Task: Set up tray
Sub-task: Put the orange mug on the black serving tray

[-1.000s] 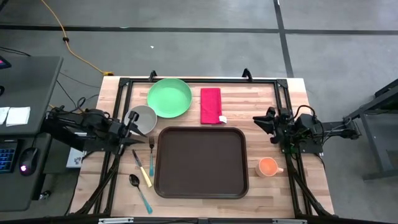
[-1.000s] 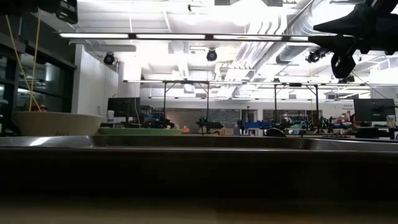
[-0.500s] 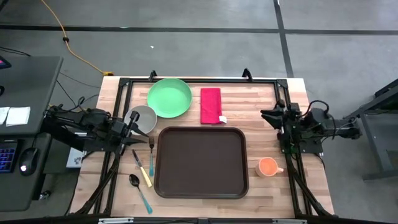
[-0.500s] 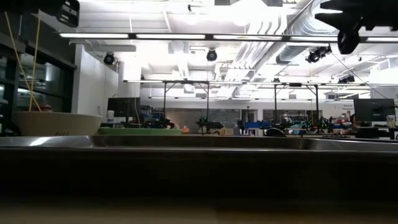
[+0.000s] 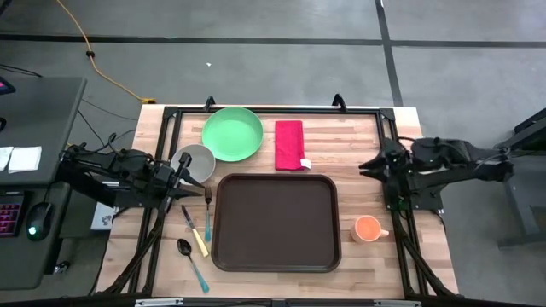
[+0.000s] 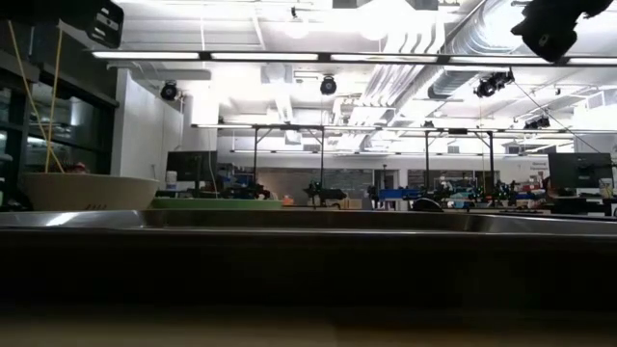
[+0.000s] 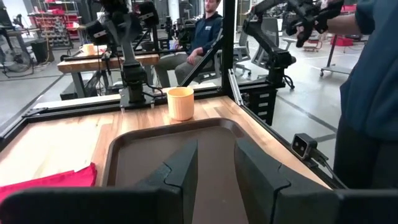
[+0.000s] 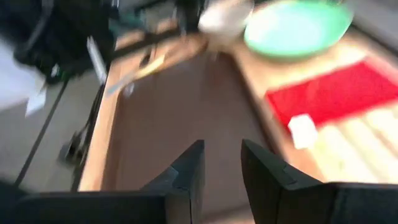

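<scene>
Pulling back rightward, my right gripper now hangs at the table's right edge, fingers slightly parted, grasping nothing. My left gripper waits likewise empty by the bowl. Between them, mid-table, lies the tray.

1. The large dark brown rectangular plastic tray has nothing on it; its whole inside is open from above.
2. Along its left rim lie a fork, a yellow-handled knife and a teal-handled spoon, crowding that side.
3. Behind the tray, the round green plate, grey bowl and folded red napkin fill the far strip.
4. A small orange cup stands just beside the right rim.
5. Bare wood shows between napkin and cup.
</scene>
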